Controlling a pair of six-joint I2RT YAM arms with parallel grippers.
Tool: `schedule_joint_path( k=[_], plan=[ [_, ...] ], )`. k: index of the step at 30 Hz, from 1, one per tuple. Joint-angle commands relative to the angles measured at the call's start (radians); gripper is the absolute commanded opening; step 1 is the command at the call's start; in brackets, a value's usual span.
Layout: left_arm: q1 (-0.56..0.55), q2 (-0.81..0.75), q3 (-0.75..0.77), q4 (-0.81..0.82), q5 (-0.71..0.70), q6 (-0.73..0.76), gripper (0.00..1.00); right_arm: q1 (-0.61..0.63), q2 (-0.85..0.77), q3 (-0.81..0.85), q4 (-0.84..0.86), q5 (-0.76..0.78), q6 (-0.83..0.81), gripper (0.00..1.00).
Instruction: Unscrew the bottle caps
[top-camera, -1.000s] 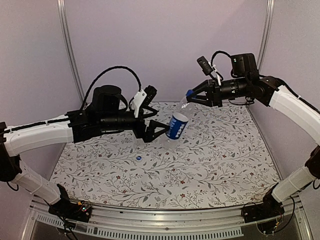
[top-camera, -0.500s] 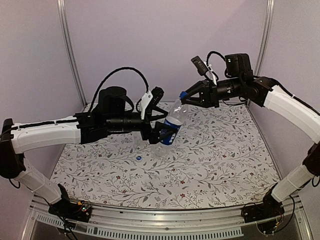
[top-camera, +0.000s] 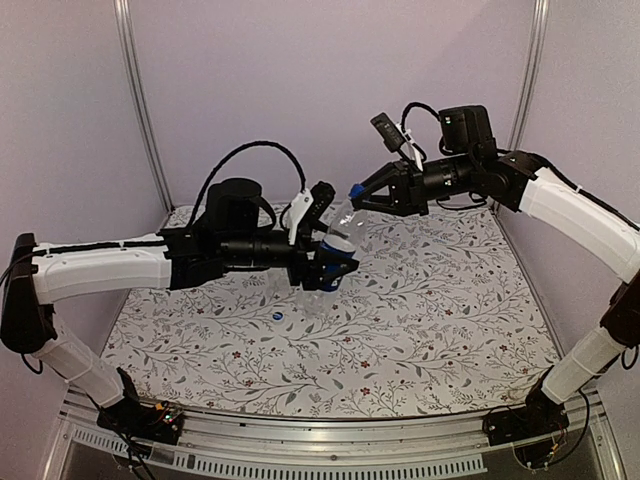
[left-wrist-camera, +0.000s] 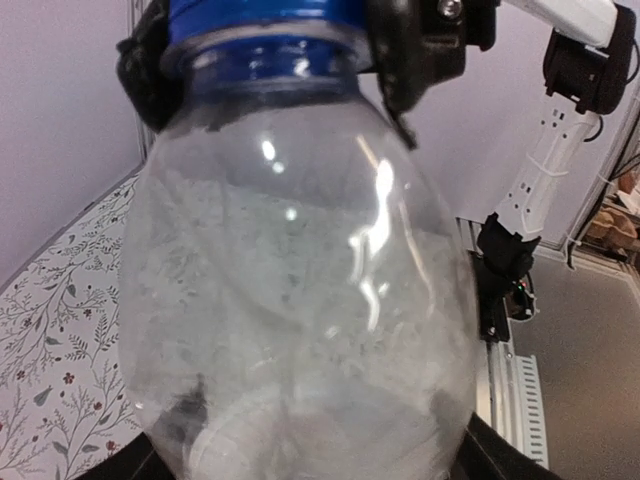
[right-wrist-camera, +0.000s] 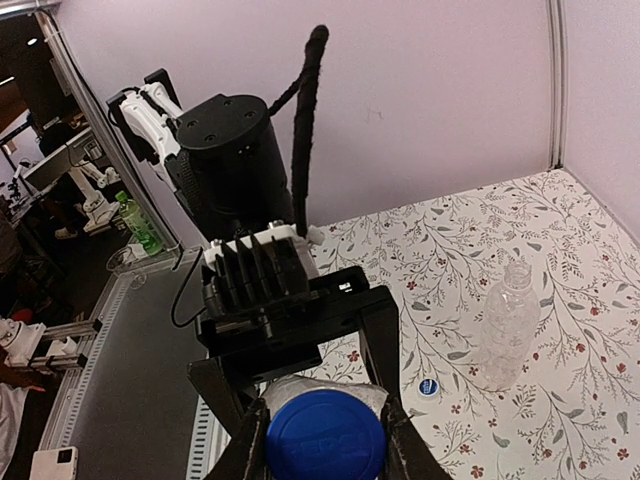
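The right tool (top-camera: 357, 192) is pinching the blue cap (right-wrist-camera: 325, 436) of the labelled bottle (top-camera: 338, 247). Its two dark fingers (right-wrist-camera: 398, 440) are pressing on opposite sides of the rim, which looks like the grip needed for twisting the cap off. The left tool (top-camera: 328, 270) is closing around the labelled middle of the same bottle, which is tilted in the air above the desk (top-camera: 430, 320) with the neck pointing up toward the right arm (one arm is about to act as the vice and the other as the wrench, by all appearances). The bottle is hanging between the two arms and touching nothing but the tools. In the left wrist view the cap looks seated on the neck ring, so the unscrewing appears to be at its start or barely under way.

Farther out, the plain bottle (right-wrist-camera: 505, 325) is standing upright and open-mouthed on the floral desk. A loose blue cap (right-wrist-camera: 428, 388) is lying just beside it, which suggests half of the job is done. The dark blue label is showing only as a sliver inside the left tool's jaws, and its white lettering is not readable here. Raised marks on the held cap's top and a white mark on the loose one are too faint to make out.
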Motion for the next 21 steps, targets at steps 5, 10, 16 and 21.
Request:
schedule_joint_path(
  k=[5, 10, 16, 21],
  plan=[
    [-0.019, -0.016, -0.027, 0.046, 0.014, -0.001, 0.68, 0.006, 0.005, 0.028, -0.013, 0.028, -0.016, 0.00],
    [-0.016, -0.011, -0.031, 0.047, 0.015, -0.002, 0.62, 0.006, 0.004, 0.029, -0.007, 0.023, -0.009, 0.00],
    [-0.017, -0.007, -0.026, 0.047, 0.012, -0.006, 0.50, 0.005, 0.006, 0.022, 0.010, 0.006, 0.005, 0.00],
    [-0.016, -0.022, -0.049, 0.076, -0.011, -0.020, 0.38, 0.006, 0.007, 0.014, 0.017, 0.031, 0.012, 0.15]
  ],
)
